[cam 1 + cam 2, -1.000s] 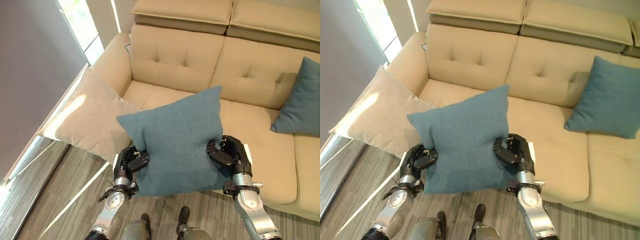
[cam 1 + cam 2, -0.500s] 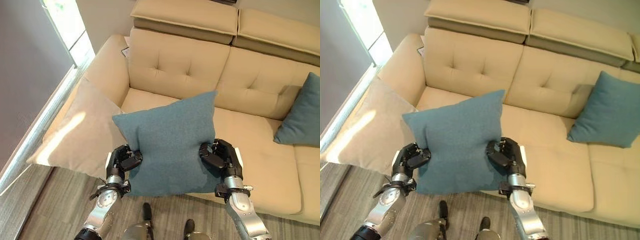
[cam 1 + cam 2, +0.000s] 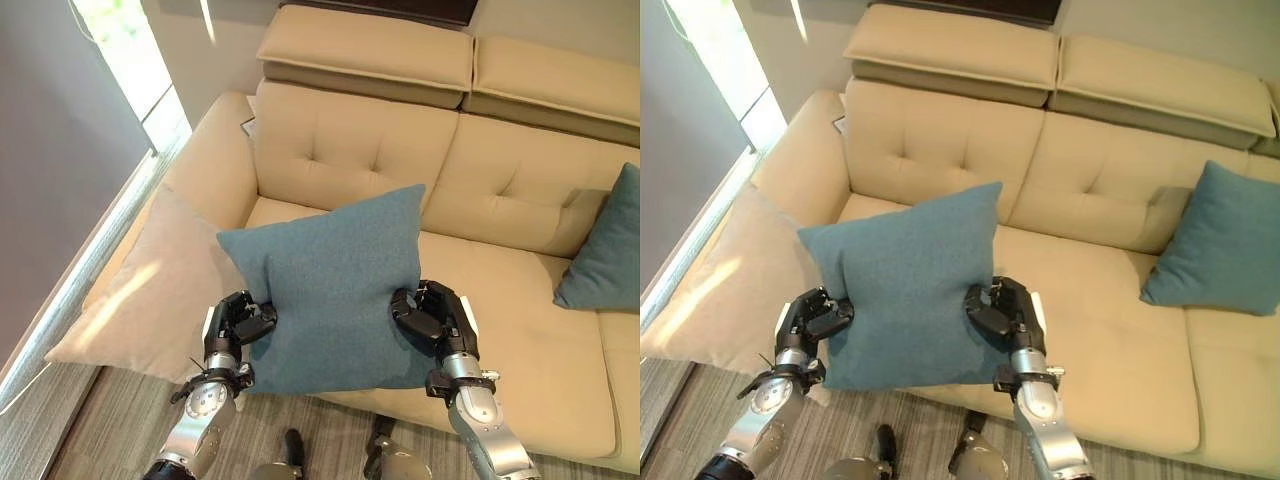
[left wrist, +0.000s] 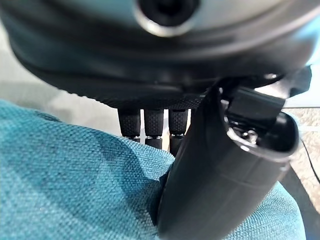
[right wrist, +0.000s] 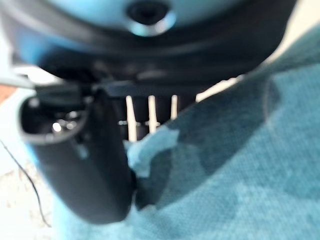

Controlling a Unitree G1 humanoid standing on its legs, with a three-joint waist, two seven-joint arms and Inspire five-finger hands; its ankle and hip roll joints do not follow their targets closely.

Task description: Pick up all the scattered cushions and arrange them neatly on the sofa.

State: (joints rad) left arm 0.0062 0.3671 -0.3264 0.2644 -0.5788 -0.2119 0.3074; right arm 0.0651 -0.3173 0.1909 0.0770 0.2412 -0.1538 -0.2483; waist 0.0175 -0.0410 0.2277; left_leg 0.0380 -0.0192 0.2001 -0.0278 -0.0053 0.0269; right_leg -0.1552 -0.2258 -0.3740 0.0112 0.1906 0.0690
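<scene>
We hold the blue cushion (image 3: 328, 290) up in front of the sofa (image 3: 500, 190), above the front edge of its seat. Our left hand (image 3: 236, 325) is clamped on its left edge and our right hand (image 3: 432, 315) on its right edge, thumb and fingers pinching the cloth. We think the two-sided grip keeps the cushion flat and upright, so it can go against the backrest. A beige cushion (image 3: 150, 290) leans at the armrest, partly off the sofa. Another blue cushion (image 3: 1220, 240) already stands on the seat to the right.
</scene>
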